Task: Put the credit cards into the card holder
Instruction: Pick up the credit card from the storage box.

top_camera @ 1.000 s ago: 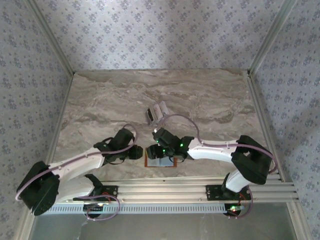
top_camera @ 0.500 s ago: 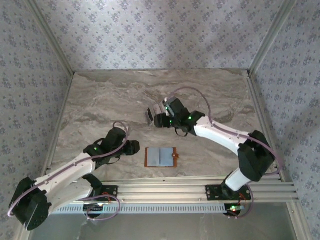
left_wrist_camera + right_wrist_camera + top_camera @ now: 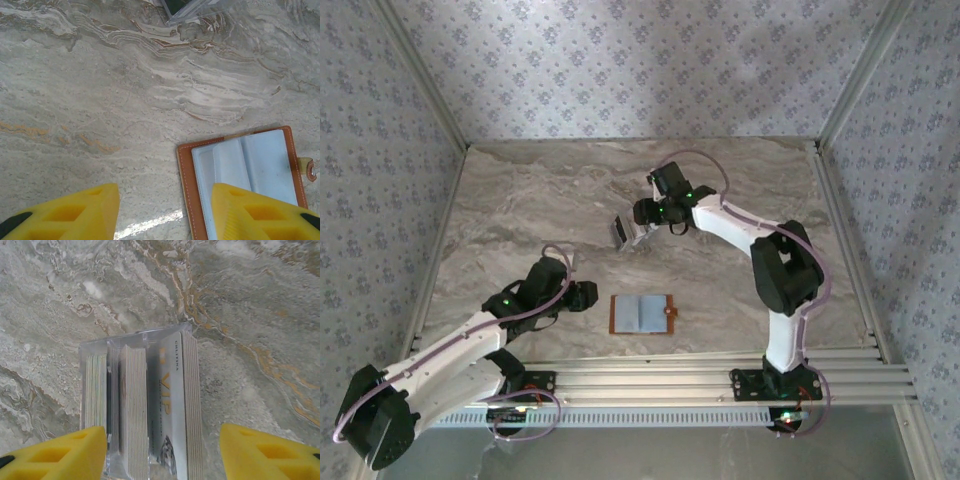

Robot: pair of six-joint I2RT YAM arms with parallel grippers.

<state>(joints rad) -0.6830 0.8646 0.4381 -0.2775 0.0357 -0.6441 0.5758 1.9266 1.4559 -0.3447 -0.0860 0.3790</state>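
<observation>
The card holder (image 3: 642, 313) lies open and flat near the table's front edge, tan-brown outside with grey-blue pockets. In the left wrist view the card holder (image 3: 245, 167) lies under my right finger (image 3: 260, 215). My left gripper (image 3: 586, 296) (image 3: 165, 215) hovers just left of it, open, with bare table between the fingers. The credit cards (image 3: 628, 230) (image 3: 142, 410) stand on edge in a clear plastic box, one marked VIP. My right gripper (image 3: 642, 215) (image 3: 162, 455) is open above them, its fingers spread narrower than the box.
The clear box (image 3: 95, 347) holds several packs of cards side by side; its corner (image 3: 195, 7) shows at the top of the left wrist view. Marble table (image 3: 520, 200) stretches out to the left and back. Patterned walls (image 3: 640, 70) enclose three sides.
My right arm swung from over the card holder back to the cards. My left gripper drew a little left of the holder and opened.
</observation>
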